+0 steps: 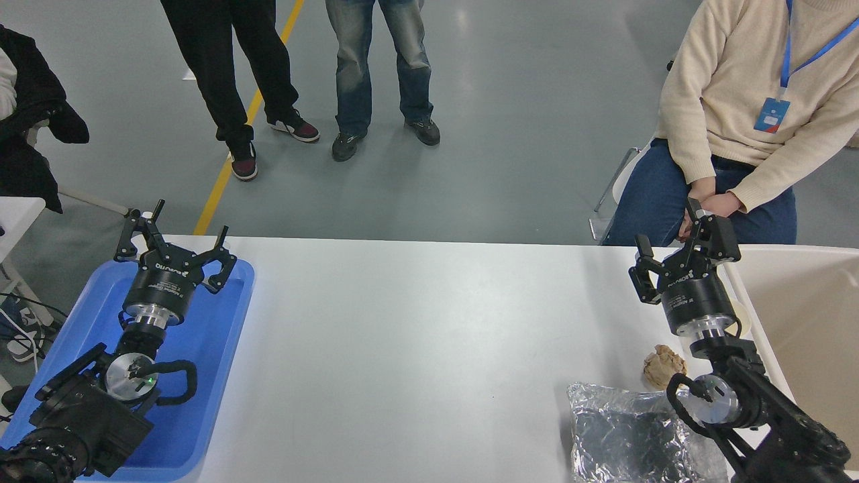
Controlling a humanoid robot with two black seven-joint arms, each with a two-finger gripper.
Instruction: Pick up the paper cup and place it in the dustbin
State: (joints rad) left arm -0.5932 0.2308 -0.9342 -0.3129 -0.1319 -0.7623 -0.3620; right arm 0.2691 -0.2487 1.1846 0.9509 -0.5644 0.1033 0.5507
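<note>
White table (pixel 416 322): right gripper (pixel 671 245) hovers with jaws spread and empty beside the dustbin (pixel 812 315), its wrist largely hiding the presumed paper cup (pixel 743 310) (left gripper (pixel 181 231) parked, likewise spread, over blue tray (pixel 221 349)).

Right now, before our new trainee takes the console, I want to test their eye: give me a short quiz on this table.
1. True or false: the left gripper is open above the shallow blue plastic tray.
2. What lies nearest the crumpled brown paper ball? A) the blue tray B) the crinkled silver foil tray C) a shoe
3. Fill in: the open right gripper is beside the large beige plastic ____.
Key: 1 true; 2 B; 3 tub.
</note>
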